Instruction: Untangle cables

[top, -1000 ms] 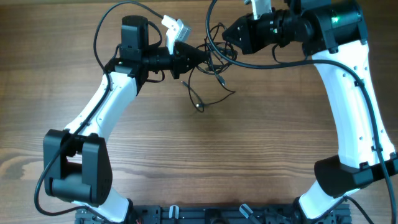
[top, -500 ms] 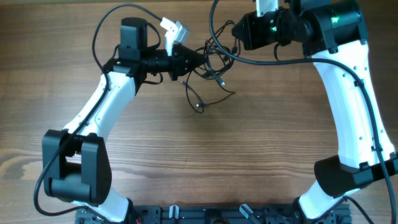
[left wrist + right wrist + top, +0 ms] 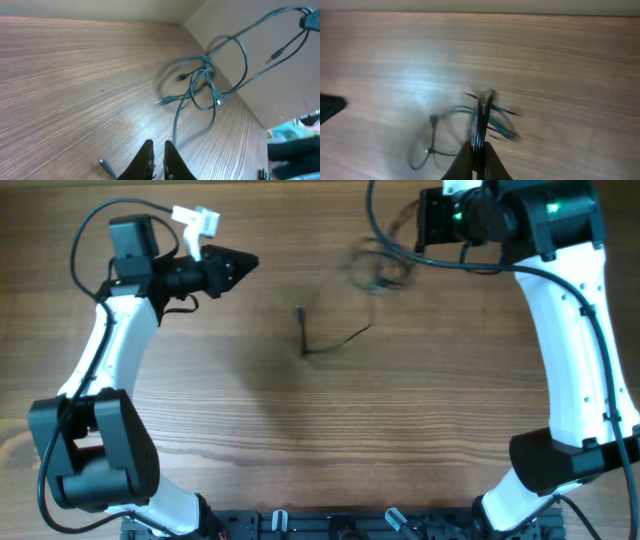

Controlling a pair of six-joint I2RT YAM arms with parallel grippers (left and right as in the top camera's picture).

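One cable bundle pinched at the far edge, one strand trailing over the wood

Overhead: left gripper (image 3: 240,264) far to the left, tips pressed together, nothing in them; right gripper (image 3: 428,225) at the far edge, the cable tangle (image 3: 375,270) a blur just beside it; a trailing end of the tangle lay alone mid-table (image 3: 300,440), well apart from both. Left wrist: fingers (image 3: 145,160) almost touching, empty, tangle ahead with strands rising to the upper right. Right wrist: fingers (image 3: 461,162) pinched on a strand of the blurred tangle
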